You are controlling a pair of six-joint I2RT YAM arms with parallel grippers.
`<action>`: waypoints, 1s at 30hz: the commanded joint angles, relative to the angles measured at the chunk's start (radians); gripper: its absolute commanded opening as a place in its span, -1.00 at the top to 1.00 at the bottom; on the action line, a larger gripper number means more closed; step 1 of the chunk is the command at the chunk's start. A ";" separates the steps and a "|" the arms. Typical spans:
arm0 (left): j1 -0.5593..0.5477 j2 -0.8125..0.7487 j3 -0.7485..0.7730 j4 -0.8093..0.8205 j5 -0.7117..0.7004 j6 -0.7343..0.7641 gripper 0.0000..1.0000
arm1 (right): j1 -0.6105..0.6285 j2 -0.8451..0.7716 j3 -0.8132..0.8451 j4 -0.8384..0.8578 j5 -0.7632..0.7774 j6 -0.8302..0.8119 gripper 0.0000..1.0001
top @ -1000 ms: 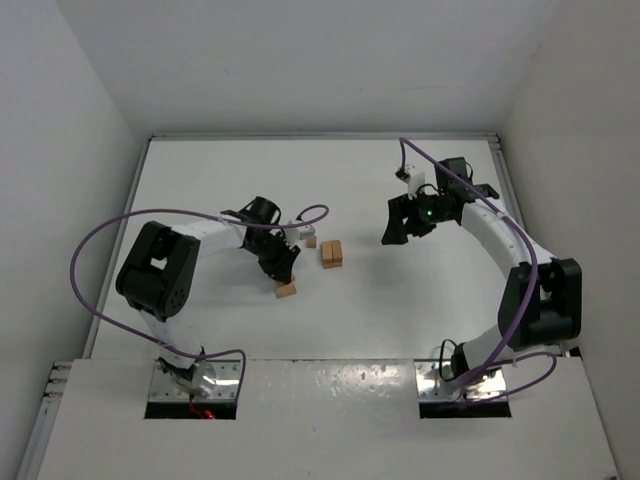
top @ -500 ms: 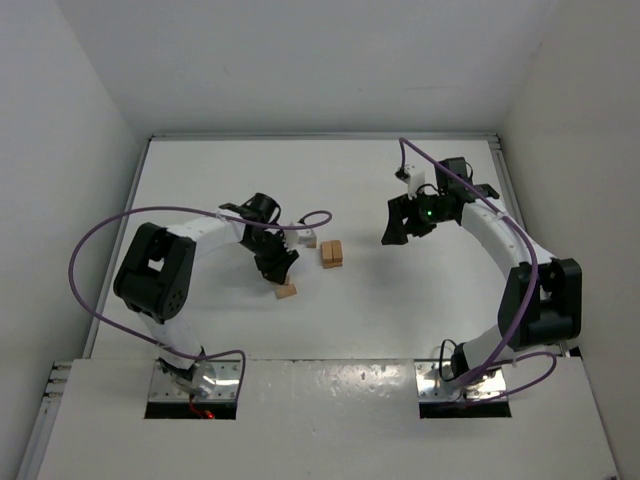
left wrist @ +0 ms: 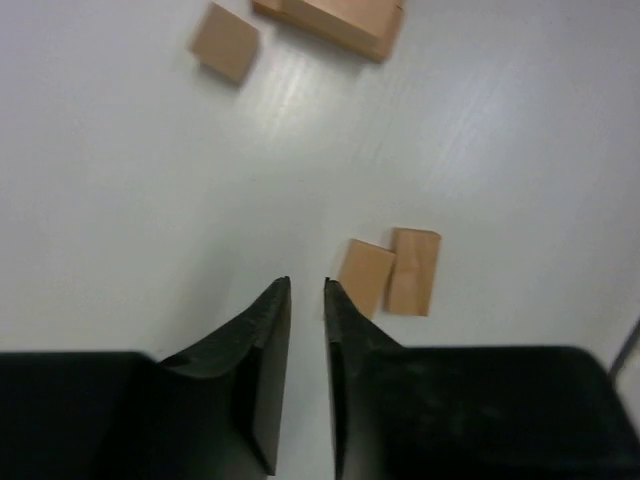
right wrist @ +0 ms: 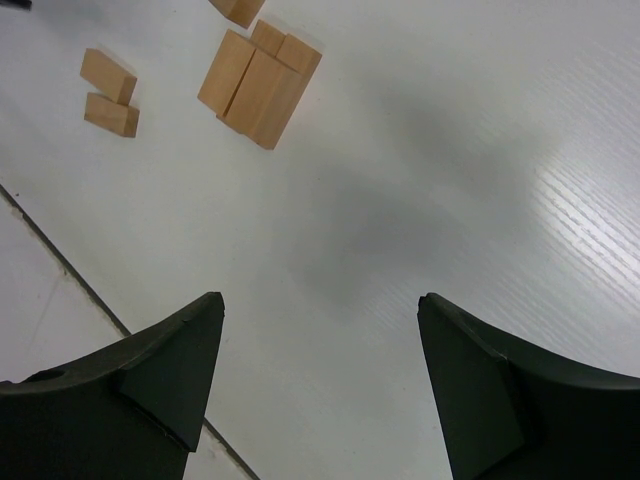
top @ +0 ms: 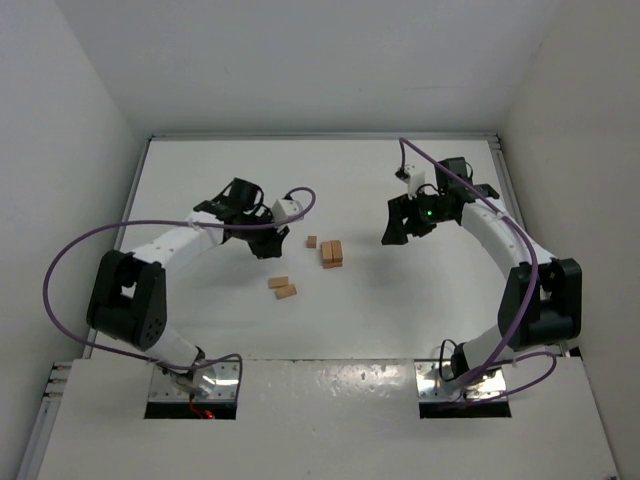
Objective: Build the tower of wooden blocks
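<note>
Several tan wood blocks lie on the white table. A low cluster of longer blocks (top: 332, 253) lies stacked in the middle, also in the right wrist view (right wrist: 258, 82). A small cube (top: 312, 241) sits just left of it. Two short blocks (top: 282, 288) lie touching, nearer the front; the left wrist view shows them (left wrist: 390, 275) just right of the fingertips. The cluster is the start of a tower, two layers high. My left gripper (top: 267, 247) (left wrist: 307, 285) hovers above the table, its jaws nearly together with nothing between them. My right gripper (top: 396, 232) (right wrist: 320, 300) is wide open and empty, right of the cluster.
White walls enclose the table on three sides. A table edge seam (right wrist: 60, 265) runs at the lower left of the right wrist view. Purple cables loop from both arms.
My left gripper has lifted and drawn back up and left from the two short blocks, which now both show. The right arm has not moved.
</note>
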 commanded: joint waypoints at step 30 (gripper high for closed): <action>-0.053 0.107 -0.095 0.105 -0.178 -0.086 0.71 | 0.065 -0.035 0.020 0.003 0.064 -0.042 -0.57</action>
